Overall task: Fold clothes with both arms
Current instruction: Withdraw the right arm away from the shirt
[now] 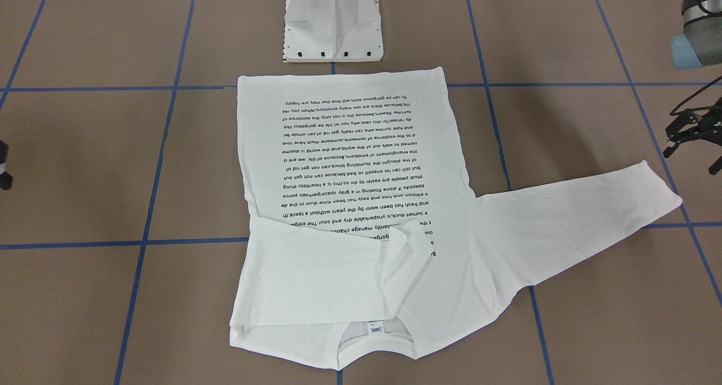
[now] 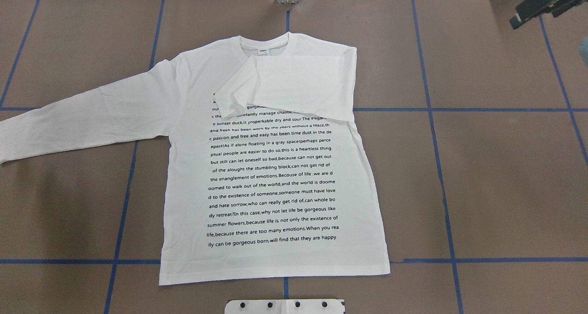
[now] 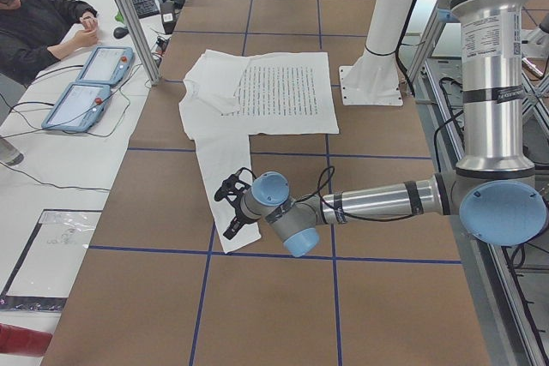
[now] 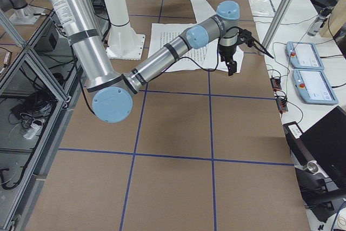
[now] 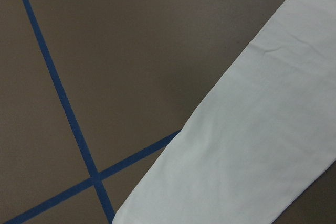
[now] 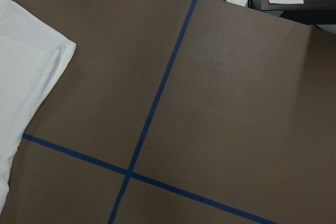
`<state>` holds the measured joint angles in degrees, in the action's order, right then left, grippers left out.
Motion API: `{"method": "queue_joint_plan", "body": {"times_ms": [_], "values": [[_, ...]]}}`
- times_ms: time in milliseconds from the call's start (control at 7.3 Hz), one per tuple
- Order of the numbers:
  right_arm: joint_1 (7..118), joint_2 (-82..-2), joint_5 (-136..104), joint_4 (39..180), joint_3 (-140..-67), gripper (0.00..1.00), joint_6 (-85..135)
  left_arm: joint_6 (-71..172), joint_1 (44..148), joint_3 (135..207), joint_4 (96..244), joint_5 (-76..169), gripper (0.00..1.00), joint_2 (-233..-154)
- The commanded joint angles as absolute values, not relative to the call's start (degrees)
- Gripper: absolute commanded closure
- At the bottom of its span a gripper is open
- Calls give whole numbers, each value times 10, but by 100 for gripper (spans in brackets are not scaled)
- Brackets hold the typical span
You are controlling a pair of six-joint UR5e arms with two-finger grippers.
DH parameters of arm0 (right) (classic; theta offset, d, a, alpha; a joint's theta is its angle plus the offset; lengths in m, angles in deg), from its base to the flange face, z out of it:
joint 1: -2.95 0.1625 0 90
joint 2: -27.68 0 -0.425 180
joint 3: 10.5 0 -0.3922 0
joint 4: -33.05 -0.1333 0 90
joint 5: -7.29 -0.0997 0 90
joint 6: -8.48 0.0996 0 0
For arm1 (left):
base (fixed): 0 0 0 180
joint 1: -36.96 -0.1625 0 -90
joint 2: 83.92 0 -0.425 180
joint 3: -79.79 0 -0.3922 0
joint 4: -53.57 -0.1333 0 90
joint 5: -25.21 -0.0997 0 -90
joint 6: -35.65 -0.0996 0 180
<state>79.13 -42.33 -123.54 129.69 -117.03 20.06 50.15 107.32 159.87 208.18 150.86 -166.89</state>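
Just below my left gripper (image 1: 691, 137) lies the sleeve cuff (image 1: 660, 183) of the T-shirt (image 2: 294, 75) | right gripper (image 2: 537, 6) well apart | cloth soft, light, limp: pinch cuff edge | both grippers are spread open

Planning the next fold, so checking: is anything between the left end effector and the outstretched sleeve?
Nothing visible stands in the way. The left end effector hangs near the cuff end of the sleeve, with only open air and bare brown table around it. Nothing else lies on that sleeve.
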Motion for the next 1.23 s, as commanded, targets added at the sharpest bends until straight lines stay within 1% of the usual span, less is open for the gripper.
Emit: {"method": "queue_joint_plan", "body": {"times_ms": [0, 137, 411, 548, 685, 822, 959, 1096], "values": [[811, -467, -1245, 1296, -1195, 0, 174, 501, 1029, 1566, 2116, 1484, 0, -1669], [811, -478, -1244, 1296, -1203, 0, 174, 500, 1001, 1555, 2126, 1462, 0, -1669], [811, -485, -1243, 1296, -1212, 0, 174, 499, 979, 1522, 2162, 1453, 0, -1669], [811, -487, -1243, 1296, -1212, 0, 174, 499, 973, 1520, 2166, 1446, 5, -1669], [811, -489, -1243, 1296, -1212, 0, 173, 498, 973, 1519, 2166, 1446, 24, -1669], [811, -489, -1242, 1296, -1212, 0, 174, 497, 973, 1520, 2166, 1446, 48, -1669], [811, -488, -1242, 1296, -1212, 0, 173, 497, 973, 1520, 2166, 1446, 80, -1669], [811, -488, -1242, 1296, -1212, 0, 174, 496, 973, 1520, 2167, 1446, 100, -1669]]}}
